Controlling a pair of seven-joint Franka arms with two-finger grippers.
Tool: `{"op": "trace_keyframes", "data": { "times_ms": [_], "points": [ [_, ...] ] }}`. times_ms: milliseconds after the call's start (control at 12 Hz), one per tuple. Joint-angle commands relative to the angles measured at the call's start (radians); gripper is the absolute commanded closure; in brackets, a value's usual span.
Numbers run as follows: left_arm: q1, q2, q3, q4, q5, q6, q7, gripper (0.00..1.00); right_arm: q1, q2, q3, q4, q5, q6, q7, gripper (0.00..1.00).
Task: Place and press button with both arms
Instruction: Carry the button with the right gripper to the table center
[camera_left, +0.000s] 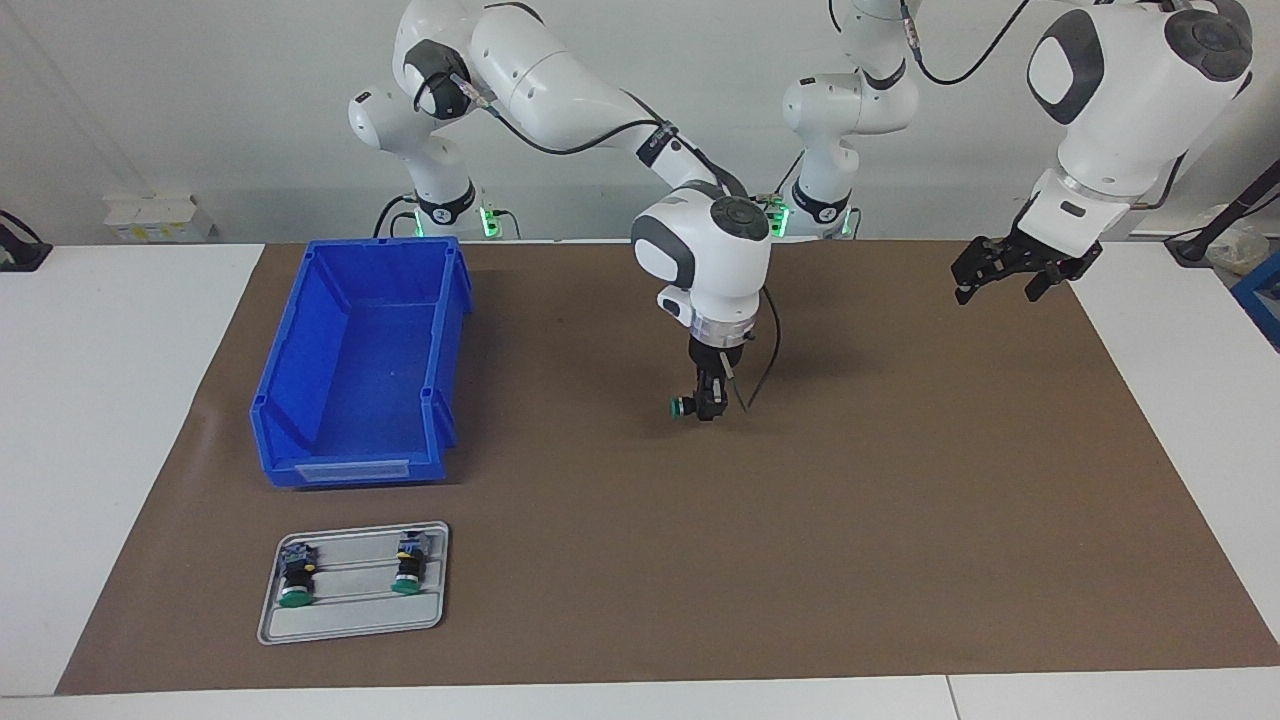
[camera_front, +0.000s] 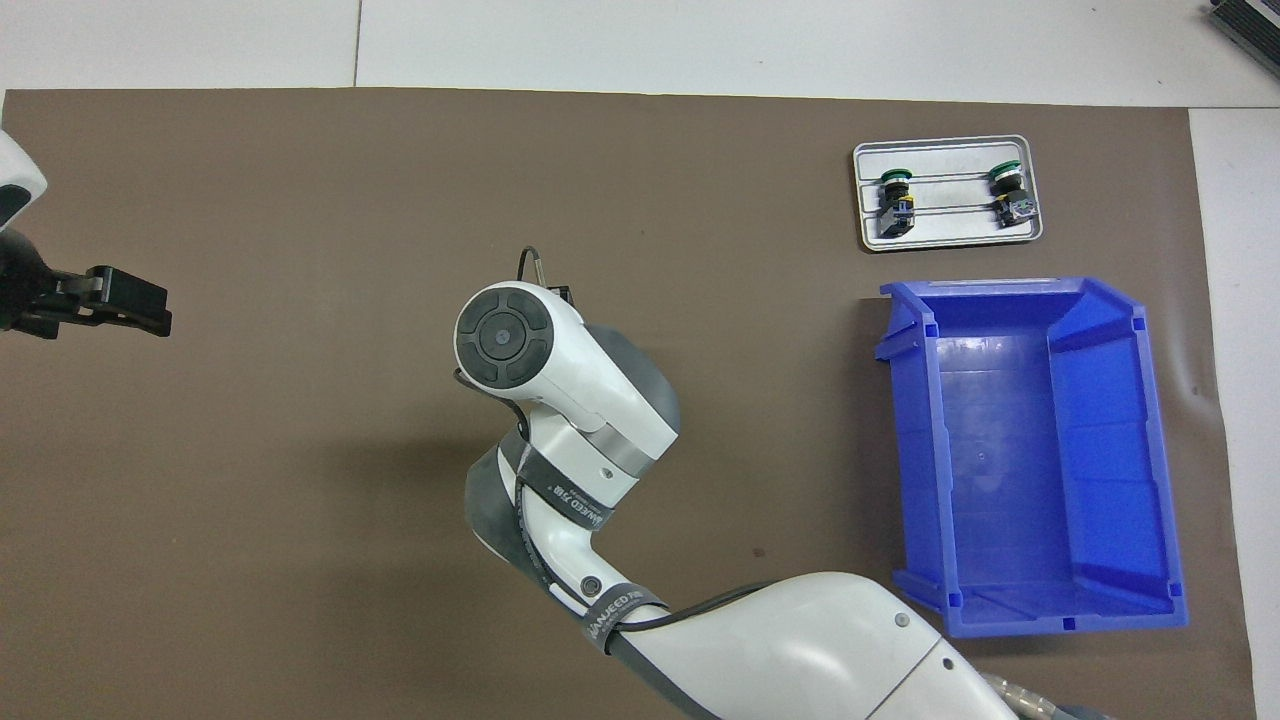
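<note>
My right gripper (camera_left: 708, 408) points straight down over the middle of the brown mat (camera_left: 900, 520), shut on a button (camera_left: 684, 406). The button lies sideways in the grip, its green cap toward the right arm's end of the table, just above the mat or on it. In the overhead view the right arm's wrist (camera_front: 515, 345) hides both gripper and button. My left gripper (camera_left: 998, 290) hangs open and empty above the mat's edge at the left arm's end, also seen as the left gripper (camera_front: 140, 305) in the overhead view.
A grey tray (camera_left: 350, 615) (camera_front: 950, 232) farthest from the robots at the right arm's end holds two more green-capped buttons (camera_left: 296, 578) (camera_left: 409, 565). A blue bin (camera_left: 370, 370) (camera_front: 1000, 450) stands nearer to the robots than the tray.
</note>
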Motion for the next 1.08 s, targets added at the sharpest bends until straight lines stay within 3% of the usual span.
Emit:
{"op": "trace_keyframes", "data": {
  "times_ms": [0, 499, 582, 665, 748, 832, 998],
  "points": [
    [0.003, -0.022, -0.004, -0.029, 0.017, 0.017, -0.003, 0.00, 0.007, -0.012, 0.007, -0.073, 0.020, 0.072, 0.023, 1.00],
    [-0.004, -0.022, -0.005, -0.029, 0.017, 0.039, 0.000, 0.00, 0.024, -0.033, 0.007, -0.159, 0.026, 0.114, 0.029, 1.00],
    [-0.003, -0.022, -0.007, -0.033, 0.015, 0.065, 0.012, 0.00, 0.024, -0.033, 0.008, -0.159, 0.028, 0.123, 0.034, 0.64],
    [-0.003, -0.022, -0.007, -0.043, 0.015, 0.085, 0.044, 0.00, 0.022, -0.032, 0.008, -0.158, 0.041, 0.129, 0.046, 0.41],
    [-0.004, -0.023, -0.009, -0.046, 0.015, 0.086, 0.105, 0.00, 0.024, -0.033, 0.008, -0.156, 0.058, 0.126, 0.049, 0.27],
    [-0.004, -0.029, -0.009, -0.062, 0.009, 0.101, 0.186, 0.00, 0.024, -0.033, 0.008, -0.155, 0.058, 0.118, 0.045, 0.07],
    [-0.007, -0.037, -0.009, -0.081, 0.007, 0.136, 0.344, 0.00, 0.019, -0.033, 0.008, -0.152, 0.058, 0.132, 0.037, 0.04]
  ]
}}
